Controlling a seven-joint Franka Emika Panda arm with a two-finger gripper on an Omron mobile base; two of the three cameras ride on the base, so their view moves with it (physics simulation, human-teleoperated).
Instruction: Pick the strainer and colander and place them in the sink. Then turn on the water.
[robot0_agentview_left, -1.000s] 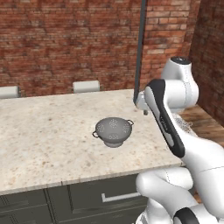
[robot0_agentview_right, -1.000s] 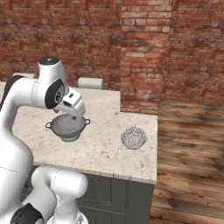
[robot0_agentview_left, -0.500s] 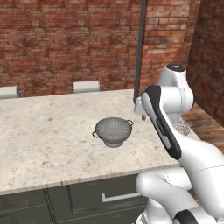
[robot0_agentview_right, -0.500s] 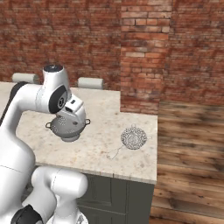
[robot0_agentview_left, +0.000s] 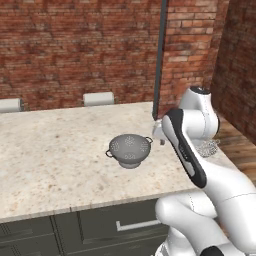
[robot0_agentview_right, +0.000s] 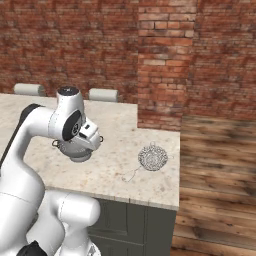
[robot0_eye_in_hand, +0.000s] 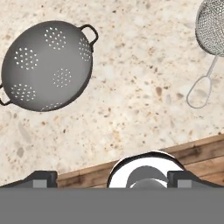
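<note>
The grey holed colander (robot0_agentview_left: 130, 149) stands upright on the stone counter (robot0_agentview_left: 55, 150), left of my hand. In the hand view the colander (robot0_eye_in_hand: 46, 65) lies at upper left and the wire-mesh strainer (robot0_eye_in_hand: 212, 26) at the top right corner, its loop handle pointing down. The strainer (robot0_agentview_right: 152, 157) lies near the counter's right end. My gripper (robot0_agentview_left: 160, 139) hovers above the counter between the two, touching neither. Its fingertips (robot0_eye_in_hand: 41, 178) stand wide apart, open and empty. In the right base view the gripper (robot0_agentview_right: 92, 145) partly covers the colander (robot0_agentview_right: 70, 150). The sink and water are out of view.
Two pale seat backs stand behind the counter's back edge by the brick wall. A dark vertical pole (robot0_agentview_left: 160, 55) rises behind my arm. The counter ends just right of the strainer, with wooden floor (robot0_agentview_right: 220, 165) beyond.
My hand has come down. The gripper stayed open; colander and strainer have not moved.
</note>
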